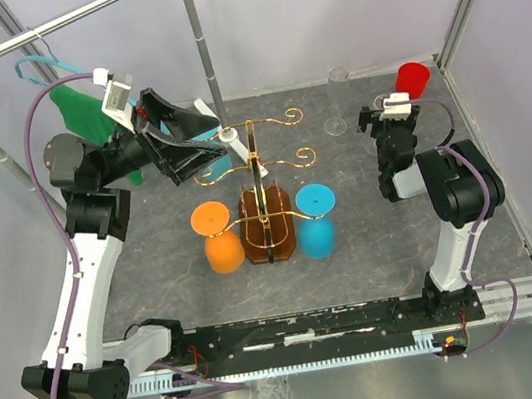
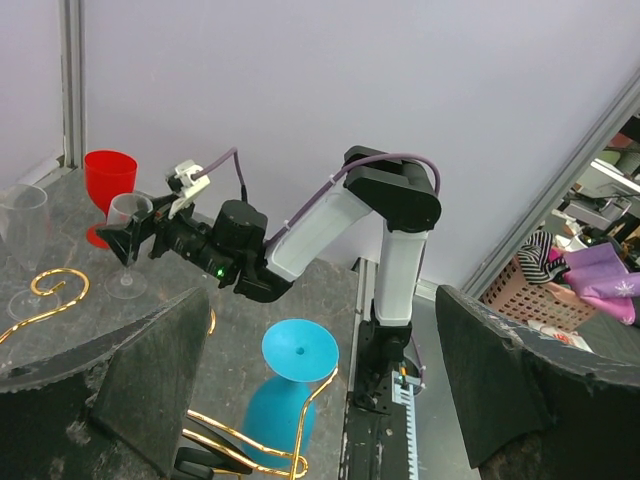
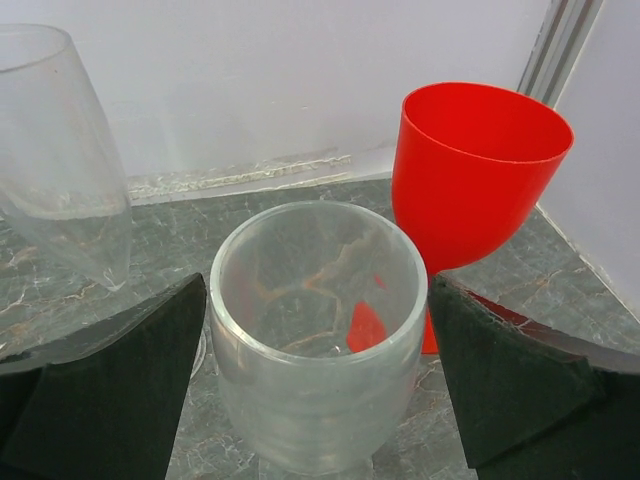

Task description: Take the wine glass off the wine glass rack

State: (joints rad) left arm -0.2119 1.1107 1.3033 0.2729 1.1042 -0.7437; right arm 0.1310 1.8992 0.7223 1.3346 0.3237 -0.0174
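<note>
The wine glass rack [image 1: 259, 182], gold wire on a dark wooden base, stands mid-table. An orange glass [image 1: 219, 237] and a blue glass [image 1: 316, 220] hang on it upside down. My left gripper [image 1: 208, 140] is open and empty, raised by the rack's back-left arms. In the left wrist view [image 2: 320, 400] it looks down on the blue glass [image 2: 298, 352]. My right gripper [image 1: 386, 116] is open at the back right. Its fingers [image 3: 110, 390] flank the bowl of a clear wine glass [image 3: 318, 330] standing upright on the table, with thin gaps either side.
A red glass [image 3: 478, 170] stands just behind the clear one, near the back right corner [image 1: 412, 78]. Another clear glass [image 3: 60, 150] stands to its left. A light-blue hanger with a green cloth [image 1: 79, 107] hangs on the back-left rail. Enclosure walls stand close behind.
</note>
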